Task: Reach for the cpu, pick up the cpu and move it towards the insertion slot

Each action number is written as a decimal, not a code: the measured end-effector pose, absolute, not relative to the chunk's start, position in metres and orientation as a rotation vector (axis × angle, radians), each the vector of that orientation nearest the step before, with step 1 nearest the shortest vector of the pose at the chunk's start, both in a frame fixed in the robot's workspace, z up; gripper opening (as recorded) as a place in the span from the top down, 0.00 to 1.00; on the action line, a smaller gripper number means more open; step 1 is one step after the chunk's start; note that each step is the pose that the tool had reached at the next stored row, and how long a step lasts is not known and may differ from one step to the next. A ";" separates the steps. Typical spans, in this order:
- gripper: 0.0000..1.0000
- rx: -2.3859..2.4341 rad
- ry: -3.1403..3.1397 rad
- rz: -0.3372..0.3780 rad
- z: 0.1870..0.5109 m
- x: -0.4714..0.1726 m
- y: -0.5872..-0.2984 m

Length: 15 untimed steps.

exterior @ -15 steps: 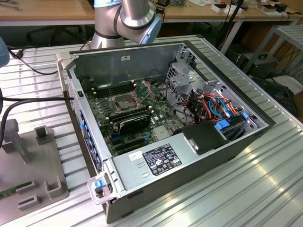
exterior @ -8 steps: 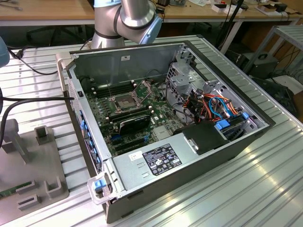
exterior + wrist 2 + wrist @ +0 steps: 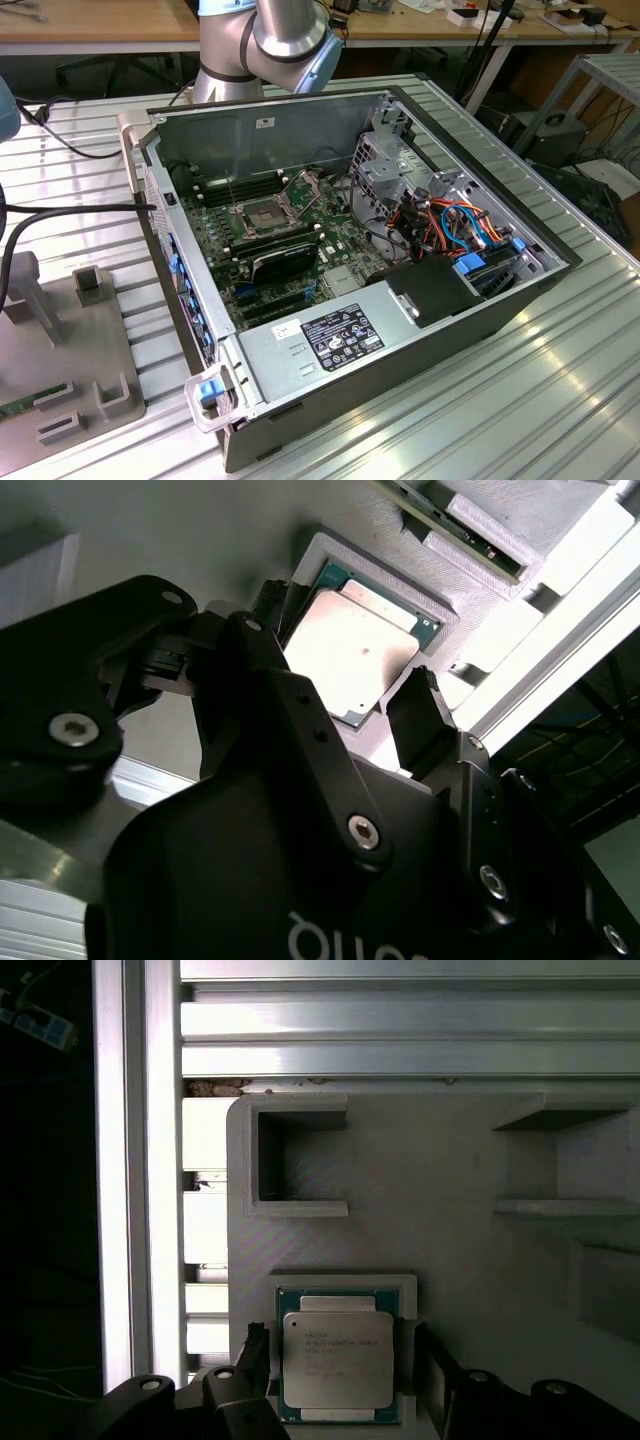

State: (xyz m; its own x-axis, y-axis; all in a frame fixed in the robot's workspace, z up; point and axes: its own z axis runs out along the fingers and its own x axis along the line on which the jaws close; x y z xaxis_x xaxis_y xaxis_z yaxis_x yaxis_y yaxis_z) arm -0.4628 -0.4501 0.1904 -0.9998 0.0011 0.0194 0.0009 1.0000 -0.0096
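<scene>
We see the cpu (image 3: 337, 1360) silvery-grey on its green board, the holder (image 3: 430, 1180) pale grey with fine lines, the table (image 3: 400, 1055) ribbed silver.

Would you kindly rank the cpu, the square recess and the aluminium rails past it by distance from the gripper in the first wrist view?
1. cpu, flanked by the open gripper.
2. square recess, farther along the grey holder.
3. aluminium rails, beyond the holder's edge.

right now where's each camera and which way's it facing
exterior view: off the arm, down into the open grey computer case; silver arm joint shows
first wrist view: wrist-mounted, straight down at the pale silvery square cpu; black jaws flank it
second wrist view: wrist-mounted, slanting past the jaws
both wrist views share cpu, jaws
</scene>
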 end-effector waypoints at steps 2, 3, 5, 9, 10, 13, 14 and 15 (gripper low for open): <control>0.31 0.002 -3.122 0.015 0.190 -0.463 -0.450; 0.31 0.005 -3.122 0.015 0.190 -0.463 -0.450; 0.31 0.007 -3.122 0.016 0.190 -0.463 -0.450; 0.31 0.007 -3.122 0.017 0.190 -0.463 -0.450; 0.33 0.007 -3.122 0.018 0.190 -0.463 -0.450; 0.40 0.007 -3.122 0.019 0.190 -0.463 -0.450; 0.40 0.007 -3.122 0.019 0.190 -0.463 -0.450; 0.40 0.007 -3.122 0.020 0.190 -0.463 -0.450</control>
